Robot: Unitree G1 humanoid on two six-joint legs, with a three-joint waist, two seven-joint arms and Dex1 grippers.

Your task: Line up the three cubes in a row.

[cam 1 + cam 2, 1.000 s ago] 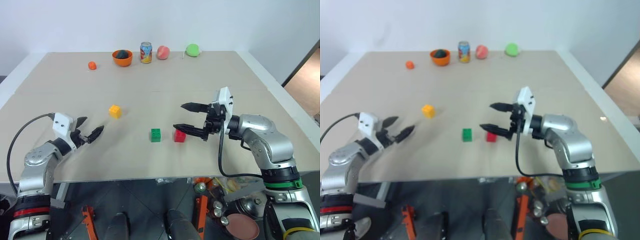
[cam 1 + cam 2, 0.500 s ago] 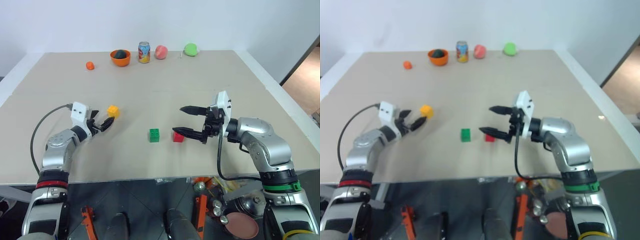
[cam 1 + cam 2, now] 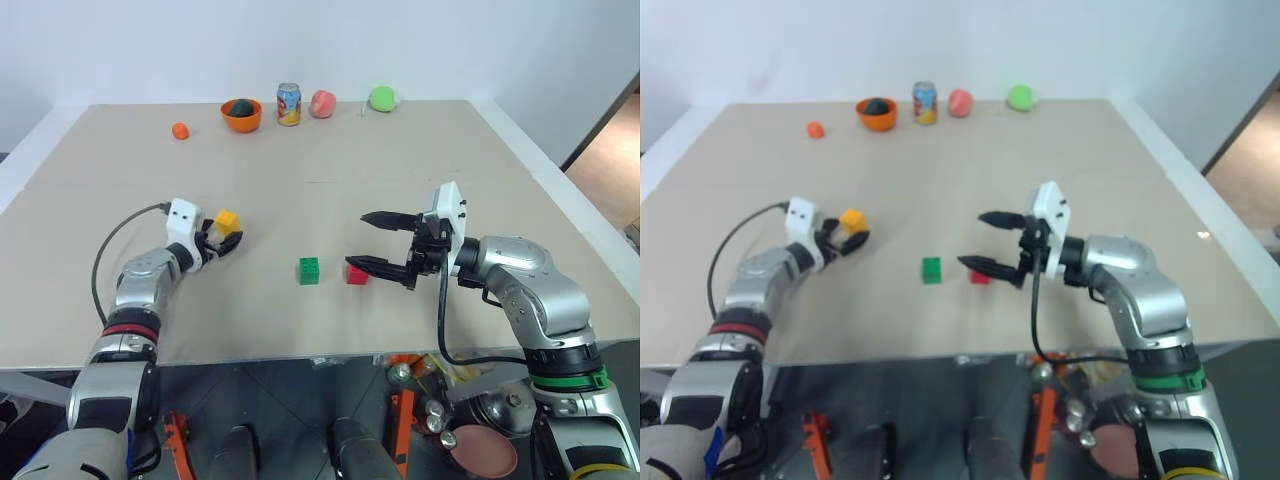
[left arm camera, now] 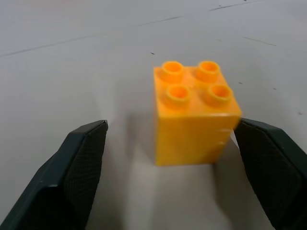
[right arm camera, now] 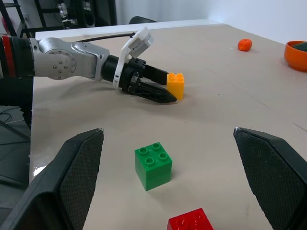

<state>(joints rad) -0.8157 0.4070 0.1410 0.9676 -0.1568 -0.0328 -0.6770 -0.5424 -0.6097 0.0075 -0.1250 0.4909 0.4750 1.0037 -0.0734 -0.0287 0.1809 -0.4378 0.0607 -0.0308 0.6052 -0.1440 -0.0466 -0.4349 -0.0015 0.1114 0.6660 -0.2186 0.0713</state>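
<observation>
The yellow cube (image 3: 228, 220) sits on the table at the left, between the fingers of my left gripper (image 3: 222, 236). In the left wrist view the yellow cube (image 4: 194, 115) stands studs up; one finger (image 4: 268, 163) is at its side and the other finger (image 4: 79, 167) stands well apart, so this gripper is open. The green cube (image 3: 309, 270) and the red cube (image 3: 357, 273) lie side by side in the middle. My right gripper (image 3: 356, 240) hovers open just right of the red cube, its lower fingertip close beside it.
Along the far edge stand an orange ball (image 3: 180, 130), an orange bowl (image 3: 244, 114), a drink can (image 3: 289, 103), a pink fruit (image 3: 322, 103) and a green fruit (image 3: 382, 98). The table's front edge (image 3: 300, 358) runs just below the cubes.
My left gripper has reached forward and to the right until its fingers straddle the yellow cube. The right gripper and the cubes have not moved.
</observation>
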